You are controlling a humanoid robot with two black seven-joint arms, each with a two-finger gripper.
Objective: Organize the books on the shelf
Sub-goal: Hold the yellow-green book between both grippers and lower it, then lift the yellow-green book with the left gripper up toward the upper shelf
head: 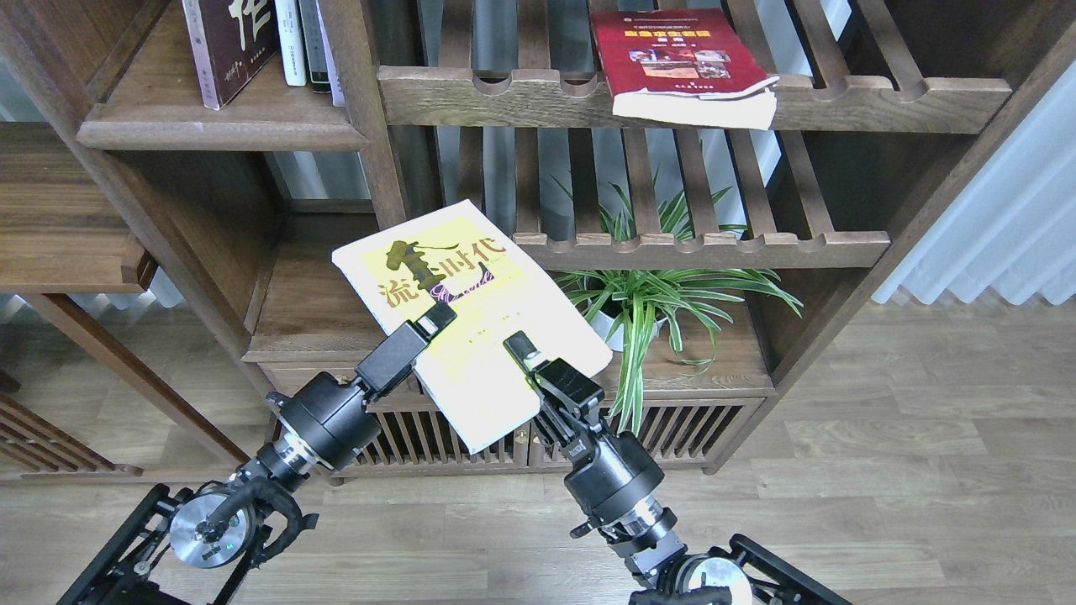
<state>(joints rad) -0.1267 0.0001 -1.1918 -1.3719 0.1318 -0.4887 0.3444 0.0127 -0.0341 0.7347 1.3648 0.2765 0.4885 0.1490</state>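
Shelf (252, 126) of solid dark wood sits at upper left, its far end cut off by the frame's top edge. On it the maroon book (229, 46) stands upright with only its lower part in view, beside thin white and dark volumes (303, 42) likewise cropped. On the slatted rack (841, 92) at upper right the red book (681, 63) lies flat, its pages overhanging the front rail. The yellow-green and white book (471, 319) is held tilted in mid-air before the lower shelves, hiding part of the spider plant (664, 294) and its pot.

Both arms rise from the bottom edge. The left end effector (433, 323) grips the book's near-left edge; one finger shows on the cover, the other is hidden underneath. The right end effector (523, 349) grips its lower right edge the same way.
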